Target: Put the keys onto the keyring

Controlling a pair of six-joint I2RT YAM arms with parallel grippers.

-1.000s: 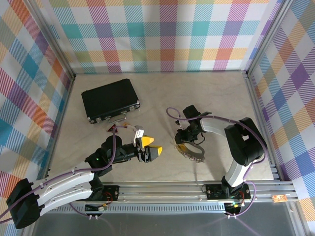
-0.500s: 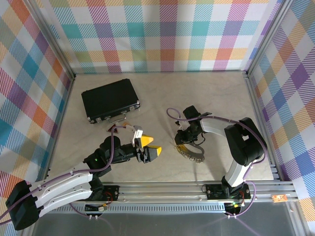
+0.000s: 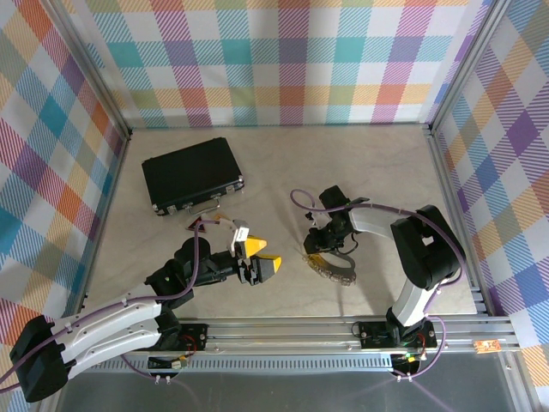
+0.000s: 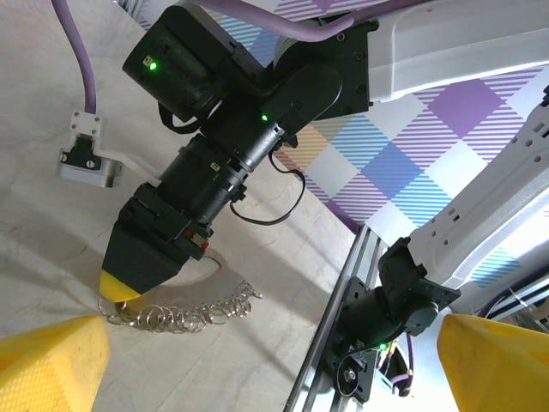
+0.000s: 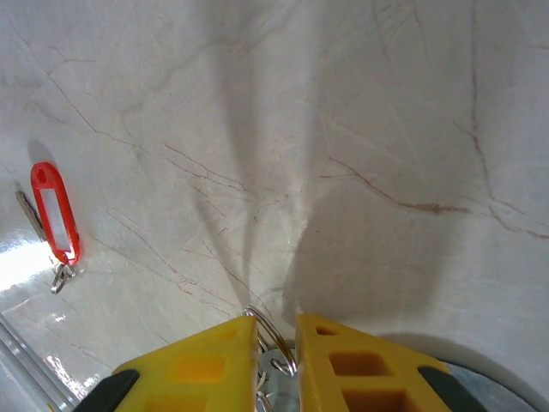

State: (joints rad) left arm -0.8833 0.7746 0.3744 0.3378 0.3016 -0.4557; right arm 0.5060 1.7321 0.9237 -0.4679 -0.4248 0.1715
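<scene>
The keyring [image 3: 334, 268] lies on the table right of centre, a grey metal loop with a row of small rings [image 4: 180, 315] along one edge. My right gripper [image 3: 318, 253] is down at its left end and shut on it. One wire ring [image 5: 276, 336] sits pinched between the yellow fingers [image 5: 193, 365]. The key [image 5: 55, 215], with its red plastic tag, lies flat on the table, apart from the ring, at the left of the right wrist view. My left gripper [image 3: 263, 257] hovers left of the keyring, open wide with nothing between its yellow fingers [image 4: 47, 365].
A shut black case [image 3: 193, 176] lies at the back left. A dark triangular tag and a tan tag [image 3: 210, 225] lie just in front of it. The aluminium rail [image 3: 343, 326] runs along the near table edge, and the right arm's base [image 4: 403, 300] stands on it.
</scene>
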